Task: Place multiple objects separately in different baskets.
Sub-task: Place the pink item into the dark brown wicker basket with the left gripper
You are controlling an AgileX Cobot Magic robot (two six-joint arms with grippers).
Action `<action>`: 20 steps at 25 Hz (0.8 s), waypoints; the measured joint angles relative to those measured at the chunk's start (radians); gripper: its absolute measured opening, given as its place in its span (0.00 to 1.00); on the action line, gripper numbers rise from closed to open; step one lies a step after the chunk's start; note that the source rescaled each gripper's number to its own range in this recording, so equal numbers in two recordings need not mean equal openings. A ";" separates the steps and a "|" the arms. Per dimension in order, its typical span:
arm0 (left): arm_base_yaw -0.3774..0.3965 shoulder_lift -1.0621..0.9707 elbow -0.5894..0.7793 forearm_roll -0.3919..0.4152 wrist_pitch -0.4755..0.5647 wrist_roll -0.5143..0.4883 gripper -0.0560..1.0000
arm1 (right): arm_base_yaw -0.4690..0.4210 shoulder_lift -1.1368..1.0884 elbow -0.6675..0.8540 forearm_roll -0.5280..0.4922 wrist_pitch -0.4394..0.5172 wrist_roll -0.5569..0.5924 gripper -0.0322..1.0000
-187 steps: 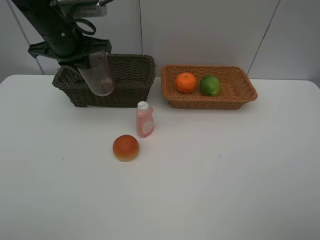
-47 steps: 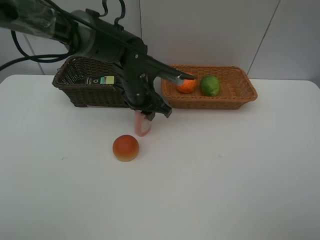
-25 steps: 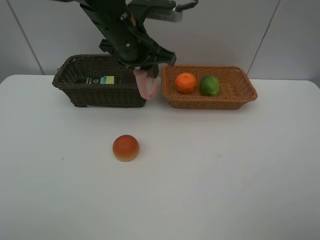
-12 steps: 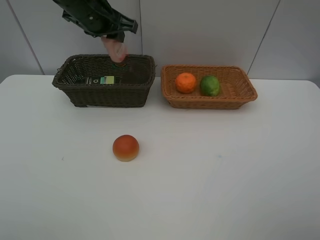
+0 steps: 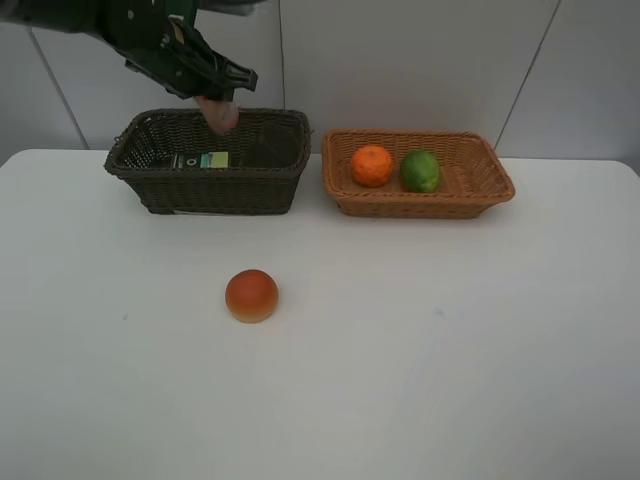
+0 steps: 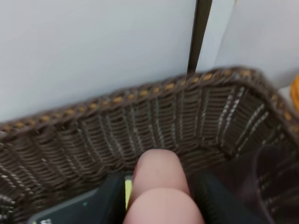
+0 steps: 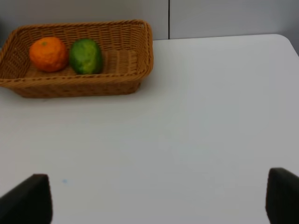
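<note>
- Found the bench (image 5: 450, 380) white and almost bare. Only the red-orange fruit (image 5: 251, 296) lay on it, near and left of middle, well apart from both baskets; judged that one not yet sorted.
- Found the dark basket (image 5: 200, 192), deep and dark brown, at far left. Inside lay a dark grey pump bottle (image 5: 205, 160) with a green label, and at the right end a translucent mauve cup (image 6: 275, 177), hard to make out.
- Found the light basket (image 5: 415, 208), shallower and orange-tan, just right of the dark one. Held the orange (image 5: 371, 165) and the green fruit (image 5: 421, 171) side by side in its left half; judged those two done.
- Saw the left end effector (image 5: 215, 95) above the far side of the dark basket, partly closed on the pink bottle (image 6: 156, 182), with a dark finger (image 6: 110, 203) on either side.
- Saw the right end effector (image 7: 154, 200) spread wide and holding nothing, over bare bench, well apart from the light basket.
- Noted the pink bottle as smooth, rounded and pale pink, hanging over the basket's inside and not yet let go; white cap not in view.
- Judged four items placed, one in the air over its basket, and one left to fetch.
</note>
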 joint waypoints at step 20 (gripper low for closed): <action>0.001 0.122 0.000 -0.008 -0.083 0.004 0.48 | 0.000 0.000 0.000 0.000 0.000 0.000 1.00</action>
